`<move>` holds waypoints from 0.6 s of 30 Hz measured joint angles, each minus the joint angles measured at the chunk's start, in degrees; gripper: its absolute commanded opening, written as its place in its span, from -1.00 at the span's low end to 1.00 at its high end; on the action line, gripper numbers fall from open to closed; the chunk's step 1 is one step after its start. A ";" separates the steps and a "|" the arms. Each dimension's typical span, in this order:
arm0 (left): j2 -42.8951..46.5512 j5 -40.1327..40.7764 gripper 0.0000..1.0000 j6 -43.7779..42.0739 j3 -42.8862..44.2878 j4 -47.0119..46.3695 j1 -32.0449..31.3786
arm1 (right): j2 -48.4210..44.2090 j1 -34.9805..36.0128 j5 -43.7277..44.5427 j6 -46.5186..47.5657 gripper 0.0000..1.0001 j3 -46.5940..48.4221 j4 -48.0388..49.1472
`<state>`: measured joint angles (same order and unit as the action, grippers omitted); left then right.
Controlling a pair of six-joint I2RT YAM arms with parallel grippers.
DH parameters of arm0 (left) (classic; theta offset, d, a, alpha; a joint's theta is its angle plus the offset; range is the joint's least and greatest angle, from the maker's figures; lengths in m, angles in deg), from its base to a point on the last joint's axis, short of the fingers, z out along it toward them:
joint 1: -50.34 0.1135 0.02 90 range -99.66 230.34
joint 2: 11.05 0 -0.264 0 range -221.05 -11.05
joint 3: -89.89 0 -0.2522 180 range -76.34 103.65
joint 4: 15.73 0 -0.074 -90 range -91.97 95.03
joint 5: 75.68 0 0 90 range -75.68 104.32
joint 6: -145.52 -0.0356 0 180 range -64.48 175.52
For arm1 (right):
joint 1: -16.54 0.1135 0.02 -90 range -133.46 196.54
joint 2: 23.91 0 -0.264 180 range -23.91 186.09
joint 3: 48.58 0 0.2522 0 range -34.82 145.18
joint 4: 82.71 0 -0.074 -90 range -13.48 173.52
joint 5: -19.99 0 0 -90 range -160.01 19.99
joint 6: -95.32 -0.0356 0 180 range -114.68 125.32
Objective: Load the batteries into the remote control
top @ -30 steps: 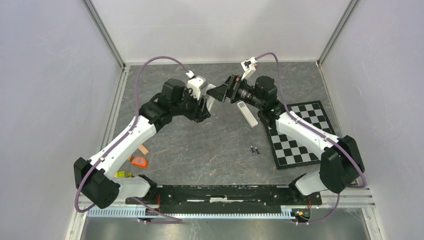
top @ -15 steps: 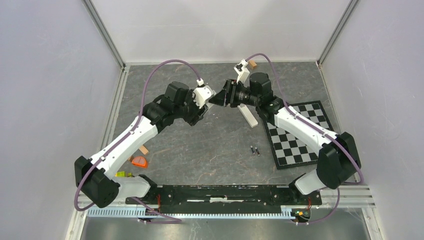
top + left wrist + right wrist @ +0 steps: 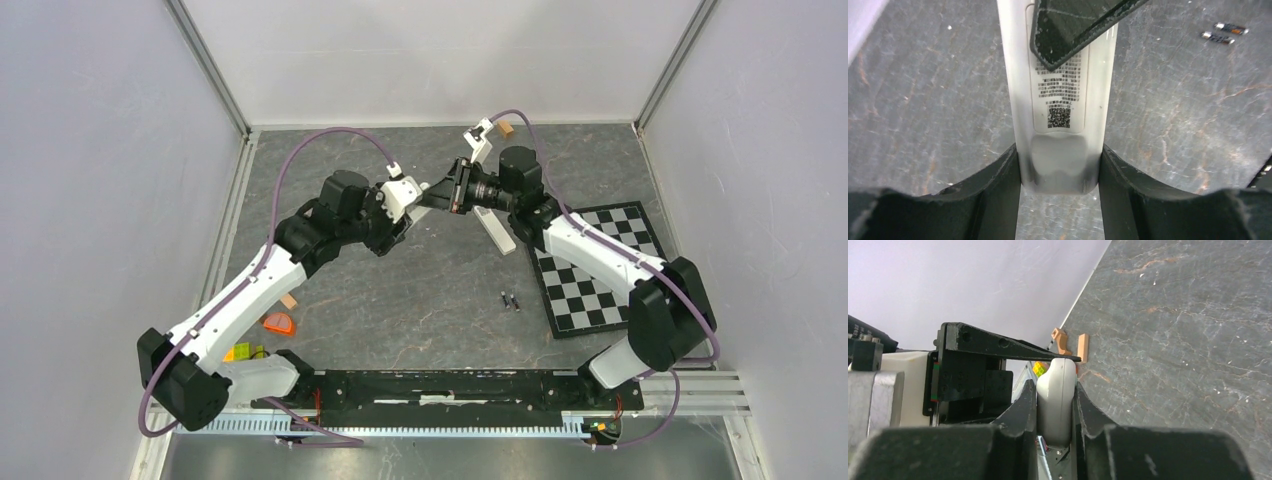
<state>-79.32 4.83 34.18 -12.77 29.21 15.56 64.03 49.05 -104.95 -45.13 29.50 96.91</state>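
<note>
Remote control [image 3: 1058, 125] is held above the table [image 3: 400, 290], well apart from the chessboard mat [image 3: 595, 265] on its left-arm side, with its label and QR code facing the left wrist camera. Left gripper [image 3: 1059, 155] clamps its narrow edges at one end; right gripper [image 3: 1055, 390] is closed on its flat faces farther along. Two batteries [image 3: 510, 300] lie side by side just beside the mat's near corner, untouched. A second white remote [image 3: 497, 230] lies at the mat's far corner

checkerboard mat [image 3: 585, 305], orange wedge [image 3: 279, 322], wooden block [image 3: 289, 299]
</note>
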 measured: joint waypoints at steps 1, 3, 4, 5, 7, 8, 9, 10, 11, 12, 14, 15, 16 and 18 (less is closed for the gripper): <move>0.04 0.02 0.19 0.92 0.07 0.02 0.00 | -0.11 -0.07 0.02 -0.96 -0.96 -0.70 1.25; 0.07 0.04 0.97 3.50 0.55 0.59 -0.17 | -0.74 -0.35 0.55 -3.48 -0.98 -3.15 4.66; 0.07 0.11 0.99 5.77 0.92 0.83 -0.35 | -1.64 -0.63 0.90 -4.85 -0.99 -5.29 6.86; 0.09 0.02 0.99 7.69 1.49 0.79 -0.46 | -2.49 -0.79 1.44 -5.79 -0.99 -7.04 8.44; 0.76 0.24 0.99 14.95 2.80 -0.61 -0.48 | -4.39 -1.22 2.73 -7.89 -1.00 -11.13 12.55; 1.77 0.33 0.99 19.15 2.97 -2.27 -0.42 | -5.31 -1.55 3.61 -9.01 -1.00 -13.03 14.67; 2.62 0.31 0.99 21.90 2.97 -3.34 -0.31 | -6.08 -1.81 4.28 -10.23 -1.00 -14.67 16.96; 4.00 0.15 0.99 26.45 2.62 -5.57 -0.22 | -7.10 -2.10 5.38 -11.87 -1.00 -16.90 20.61; 4.96 -0.07 0.99 29.40 2.21 -7.23 -0.15 | -7.87 -2.32 6.16 -13.16 -0.99 -18.43 23.34; 6.25 -0.44 0.99 33.22 1.07 -10.23 0.04 | -8.37 -2.47 6.80 -14.12 -0.99 -19.47 25.57; 8.15 -1.99 0.99 39.76 -1.38 -14.71 0.63 | -9.55 -2.82 8.35 -16.55 -0.97 -21.94 31.36; 8.87 -3.21 0.95 43.65 -2.89 -17.20 1.16 | -10.16 -2.93 9.20 -17.57 -0.96 -22.97 33.79; 9.25 -4.63 0.89 47.43 -4.31 -19.69 1.81 | -10.78 -3.02 9.79 -18.18 -0.95 -23.87 35.78; 9.09 -7.74 0.78 53.68 -6.12 -24.52 3.10 | -11.96 -3.39 11.19 -18.99 -0.92 -25.83 38.10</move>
<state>-70.23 -2.91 87.86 -18.89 4.69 18.66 52.07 45.66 -93.76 -64.13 3.66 135.01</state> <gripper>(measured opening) 0.958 0.295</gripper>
